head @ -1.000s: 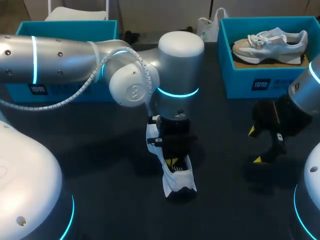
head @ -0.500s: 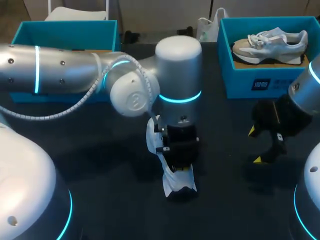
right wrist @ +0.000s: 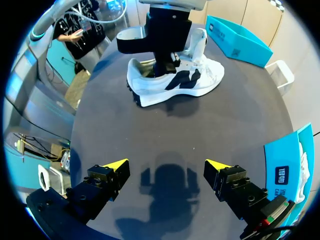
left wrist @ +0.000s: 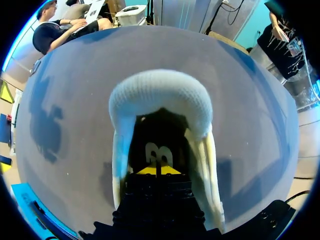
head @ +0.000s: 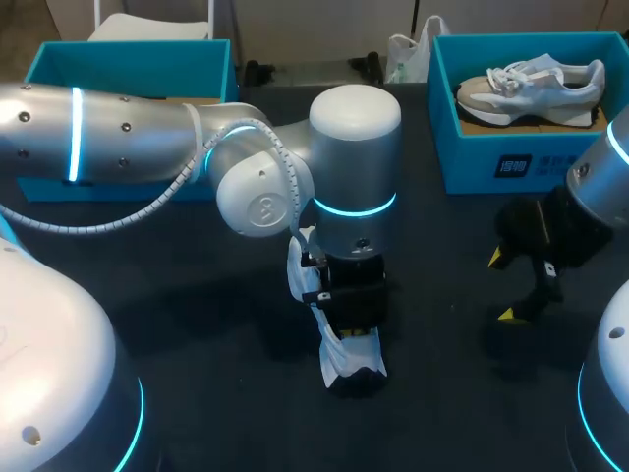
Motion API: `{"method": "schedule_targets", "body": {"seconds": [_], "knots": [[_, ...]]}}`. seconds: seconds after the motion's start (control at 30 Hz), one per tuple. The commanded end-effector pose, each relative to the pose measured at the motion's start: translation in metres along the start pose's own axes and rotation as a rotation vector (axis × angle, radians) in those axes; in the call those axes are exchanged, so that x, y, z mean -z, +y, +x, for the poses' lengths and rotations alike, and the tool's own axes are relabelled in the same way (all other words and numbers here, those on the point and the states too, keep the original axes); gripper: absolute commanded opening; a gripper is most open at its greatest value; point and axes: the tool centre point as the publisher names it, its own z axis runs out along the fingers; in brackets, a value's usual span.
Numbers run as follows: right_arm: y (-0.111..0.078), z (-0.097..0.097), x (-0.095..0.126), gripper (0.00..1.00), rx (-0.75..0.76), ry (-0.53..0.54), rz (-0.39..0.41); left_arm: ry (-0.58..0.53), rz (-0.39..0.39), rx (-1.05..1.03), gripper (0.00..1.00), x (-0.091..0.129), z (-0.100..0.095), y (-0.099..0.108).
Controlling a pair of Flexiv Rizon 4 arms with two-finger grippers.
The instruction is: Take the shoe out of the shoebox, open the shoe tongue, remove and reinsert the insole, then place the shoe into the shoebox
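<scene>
The white shoe (head: pixel 350 357) lies mid-table (head: pixel 197 324) with the left gripper (left wrist: pixel 156 170) down inside it, tips together at the insole (left wrist: pixel 156 153), grip unclear, so probably the insole is already back in and being pressed down, while the right gripper (right wrist: pixel 166 165) hangs wide open, empty, at the right.

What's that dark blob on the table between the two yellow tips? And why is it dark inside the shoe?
Right wrist view: the blob is a shadow cast by the right gripper, between its open fingers. Left wrist view: the shoe blocks the light, so its inside is dark around the left gripper. Head view: the left arm shades the table by the shoe.
</scene>
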Motion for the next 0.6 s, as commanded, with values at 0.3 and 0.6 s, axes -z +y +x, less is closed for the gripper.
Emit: {"method": "schedule_targets", "body": {"seconds": [0.3,0.6], "knots": [[0.0,0.001,-0.001,1.0,0.0,-0.003,0.002,-0.039,-0.065,0.014,0.0,0.035,0.004,-0.009],[0.0,0.001,-0.001,1.0,0.0,-0.003,0.002,-0.061,-0.139,0.09,0.0,0.043,-0.001,0.009]]}}
